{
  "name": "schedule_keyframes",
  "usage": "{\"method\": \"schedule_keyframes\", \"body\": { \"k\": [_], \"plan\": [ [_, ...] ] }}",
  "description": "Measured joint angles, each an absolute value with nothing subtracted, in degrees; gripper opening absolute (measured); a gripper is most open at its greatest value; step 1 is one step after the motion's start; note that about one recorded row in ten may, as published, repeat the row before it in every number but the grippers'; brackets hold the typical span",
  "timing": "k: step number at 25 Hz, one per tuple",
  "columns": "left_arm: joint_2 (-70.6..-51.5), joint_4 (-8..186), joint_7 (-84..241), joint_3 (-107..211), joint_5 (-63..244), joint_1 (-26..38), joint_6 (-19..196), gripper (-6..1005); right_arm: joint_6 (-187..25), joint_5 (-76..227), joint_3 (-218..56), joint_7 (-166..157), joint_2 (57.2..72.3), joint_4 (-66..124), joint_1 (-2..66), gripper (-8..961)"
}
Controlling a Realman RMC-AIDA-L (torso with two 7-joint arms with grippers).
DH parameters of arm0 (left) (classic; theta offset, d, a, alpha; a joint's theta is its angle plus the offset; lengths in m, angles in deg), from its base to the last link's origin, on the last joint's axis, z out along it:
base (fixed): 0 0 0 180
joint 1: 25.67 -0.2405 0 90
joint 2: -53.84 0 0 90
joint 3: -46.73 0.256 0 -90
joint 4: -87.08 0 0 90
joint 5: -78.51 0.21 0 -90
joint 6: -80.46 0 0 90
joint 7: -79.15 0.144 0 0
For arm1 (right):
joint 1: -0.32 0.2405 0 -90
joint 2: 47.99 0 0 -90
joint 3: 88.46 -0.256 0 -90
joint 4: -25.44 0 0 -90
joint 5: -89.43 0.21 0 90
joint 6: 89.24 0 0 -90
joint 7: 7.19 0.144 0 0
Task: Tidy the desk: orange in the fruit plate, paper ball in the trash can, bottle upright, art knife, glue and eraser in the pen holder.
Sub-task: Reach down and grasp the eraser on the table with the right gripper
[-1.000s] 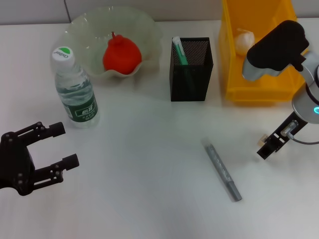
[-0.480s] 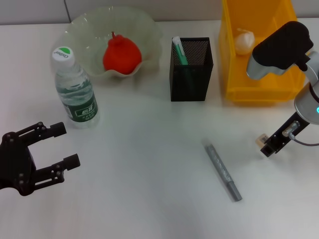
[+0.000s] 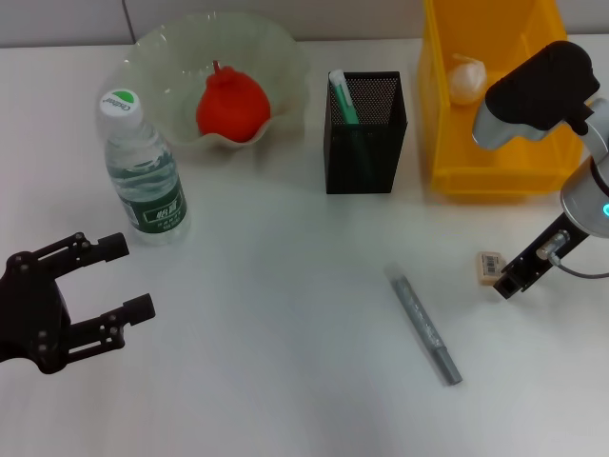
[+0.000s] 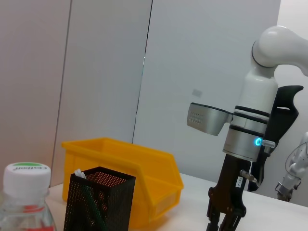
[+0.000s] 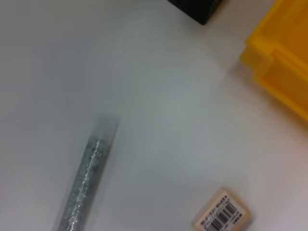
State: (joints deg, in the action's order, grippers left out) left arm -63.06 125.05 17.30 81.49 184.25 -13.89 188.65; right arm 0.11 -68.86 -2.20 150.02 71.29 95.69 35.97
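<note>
Left gripper [image 3: 114,278] sits parked low at the desk's left, jaws wide, empty. Right gripper [image 3: 509,283] hangs just beside the eraser [image 3: 490,265], holding nothing; jaw gap cannot be told. Art knife [image 3: 425,326] lies loose mid-desk. Risk: an off-centre descent nudges the tiny eraser away, or the fingers clip the yellow trash can [image 3: 447,143].

Open desk around art knife [image 3: 425,327]; eraser [image 3: 490,267] crowded only by right hand [image 3: 507,283].

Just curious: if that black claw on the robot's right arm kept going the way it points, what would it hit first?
Probably the white desk: the right end effector points down beside the small beige barcode-labelled eraser.
</note>
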Motion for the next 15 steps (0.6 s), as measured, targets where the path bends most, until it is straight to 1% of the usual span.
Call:
{"method": "schedule_keyframes", "body": {
  "k": [15],
  "plan": [
    [-63.23, 125.05, 17.62, 81.47, 184.24, -13.89, 188.00, 769, 0.12, -68.49, -3.04, 150.42, 71.28, 97.12, 36.42, 460]
  ]
}}
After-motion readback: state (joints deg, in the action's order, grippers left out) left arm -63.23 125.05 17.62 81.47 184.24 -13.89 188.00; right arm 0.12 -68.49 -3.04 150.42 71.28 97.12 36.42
